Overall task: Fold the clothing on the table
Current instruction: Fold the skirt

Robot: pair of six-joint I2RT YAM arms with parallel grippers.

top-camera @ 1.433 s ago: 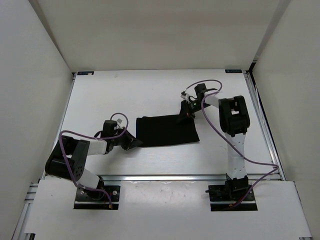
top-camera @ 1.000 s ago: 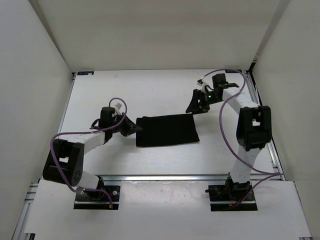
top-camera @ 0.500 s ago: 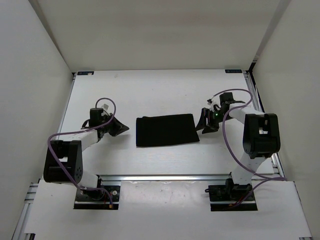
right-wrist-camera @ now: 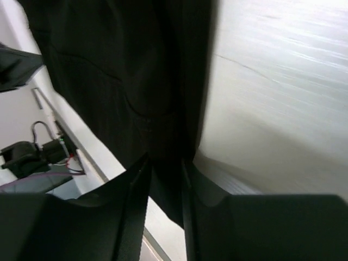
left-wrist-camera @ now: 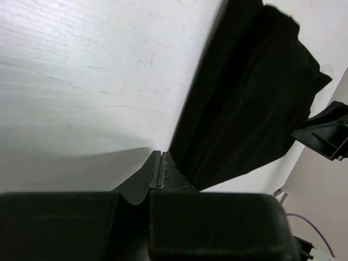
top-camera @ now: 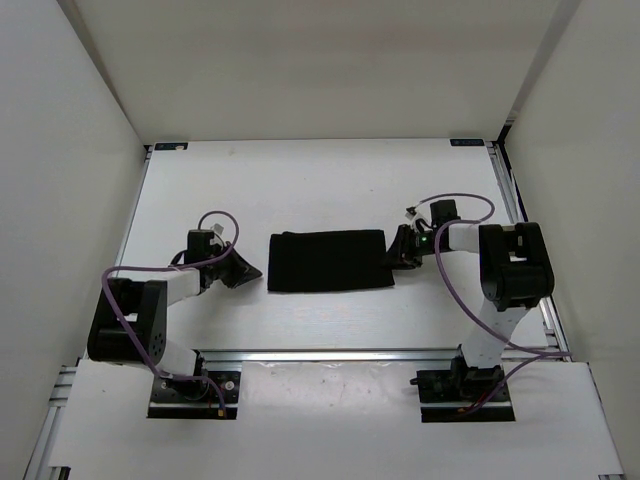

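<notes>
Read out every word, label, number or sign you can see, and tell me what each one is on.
No text can be read in any view.
Left tag, blue, at the table's far left corner: too small to read.
Right tag, blue, at the far right corner: too small to read.
Clothing: plain black, no print.

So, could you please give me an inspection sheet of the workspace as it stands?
Surface: white table, faint scratch marks.
Job's things: the clothing, black, lying flat as a folded rectangle mid-table.
Clutter: nothing seen.
Grippers: left gripper, jaws shut and empty, beside the clothing's left edge; right gripper, jaws apart astride its right edge.
Cables: purple cables loop over both arms, apart from the clothing.
Surroundings: white walls on three sides; metal rails along the table edges.
</notes>
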